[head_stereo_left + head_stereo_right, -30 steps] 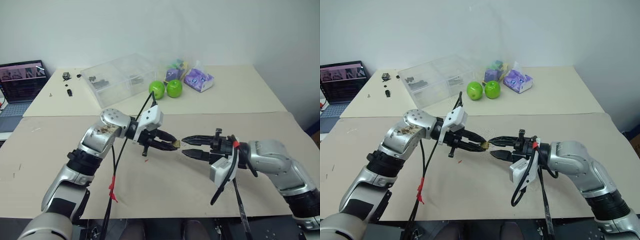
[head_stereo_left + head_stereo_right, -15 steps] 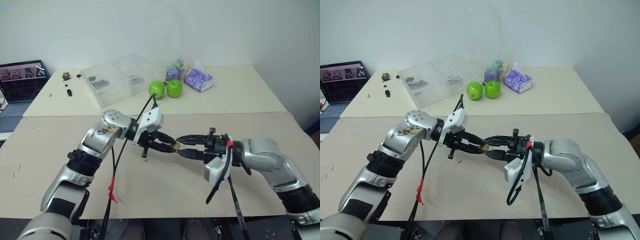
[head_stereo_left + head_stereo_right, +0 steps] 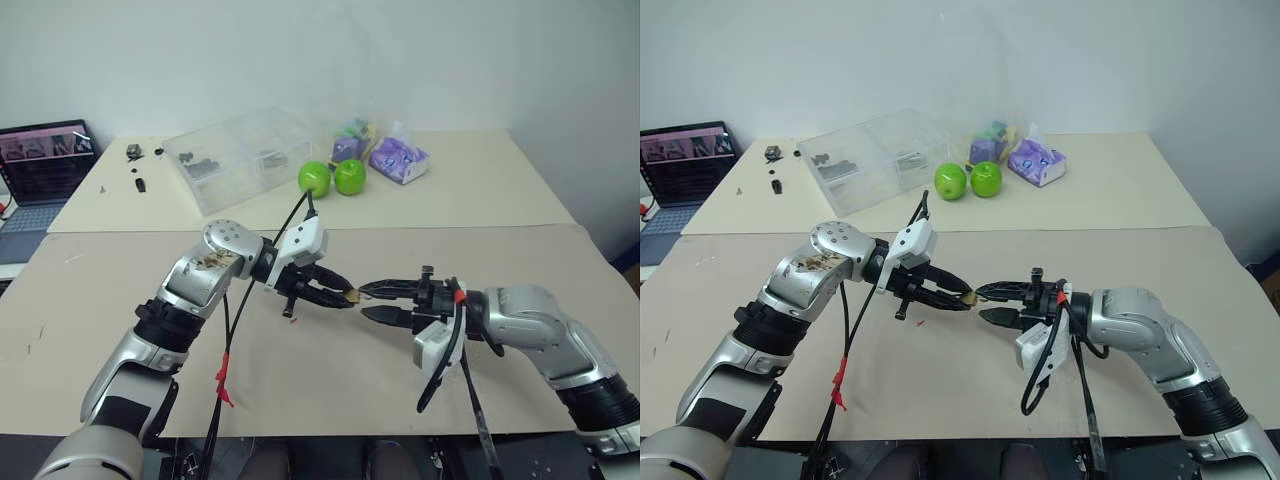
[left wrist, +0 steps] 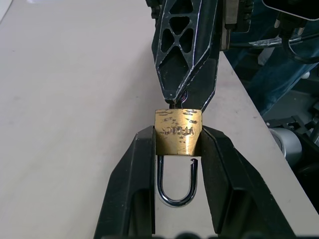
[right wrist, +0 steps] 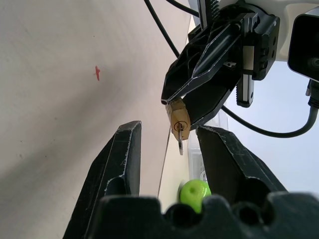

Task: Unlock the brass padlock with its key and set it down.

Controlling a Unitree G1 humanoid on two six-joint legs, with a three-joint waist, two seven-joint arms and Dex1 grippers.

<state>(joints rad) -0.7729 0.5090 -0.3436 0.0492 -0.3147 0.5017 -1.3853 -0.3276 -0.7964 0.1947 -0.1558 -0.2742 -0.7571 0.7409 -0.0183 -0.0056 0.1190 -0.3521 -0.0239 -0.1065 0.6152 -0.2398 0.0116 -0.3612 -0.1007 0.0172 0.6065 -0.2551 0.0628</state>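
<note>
Above the desk, your left end effector clamped the brass padlock, key inserted, shackle apparently sprung; your right end effector, fingers apart at three o'clock, gripped nothing; setting down remained.

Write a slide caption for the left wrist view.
Left gripper clamps the brass padlock, shackle popped open, while the right gripper meets its far end.

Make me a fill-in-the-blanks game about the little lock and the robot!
1. The left gripper holds a brass ____.
2. A small ____ sticks out of the padlock.
3. The right gripper is ____, its fingers not on the key.
4. Two ____ balls sit on the far table.

Missing: padlock; key; open; green
</note>
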